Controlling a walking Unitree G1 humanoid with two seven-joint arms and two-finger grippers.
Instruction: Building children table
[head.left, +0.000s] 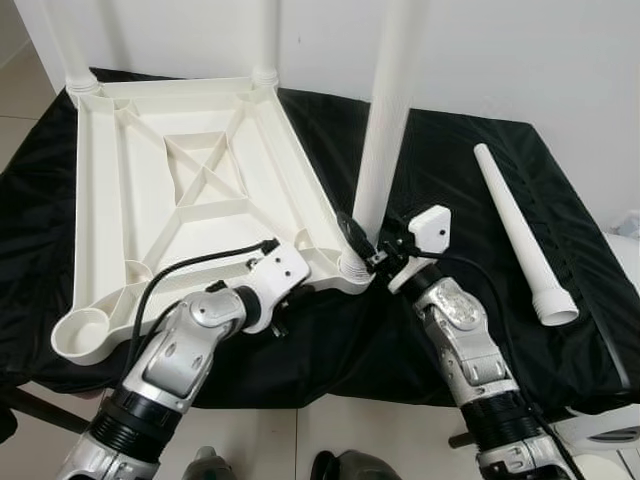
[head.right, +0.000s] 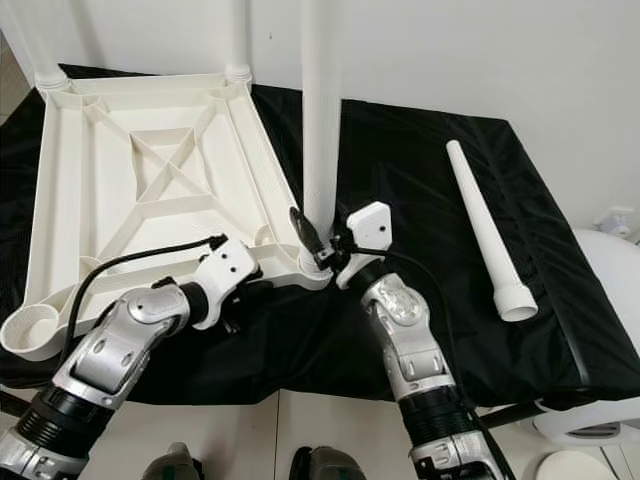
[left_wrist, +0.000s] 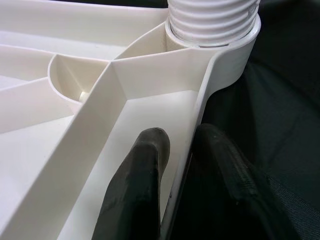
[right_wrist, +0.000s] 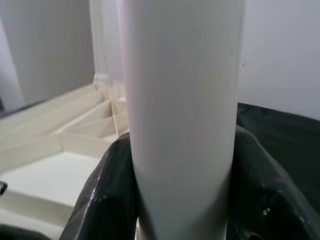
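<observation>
Black cloth (head.left: 450, 170) carries the white tabletop (head.left: 180, 190), left gripper (left_wrist: 175, 165) pinching its rim, right gripper (right_wrist: 182, 200) clasping an upright leg (head.left: 385, 130)

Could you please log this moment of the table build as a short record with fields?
surface: black cloth
tabletop: white, upside down, ribs up
legs fitted: two at far corners, one at near right corner
empty socket: near left corner
loose leg: lying on the cloth, right of the tabletop
left gripper: fingers clamped either side of the tabletop's near rim
right gripper: closed around the near right leg just above its socket
</observation>
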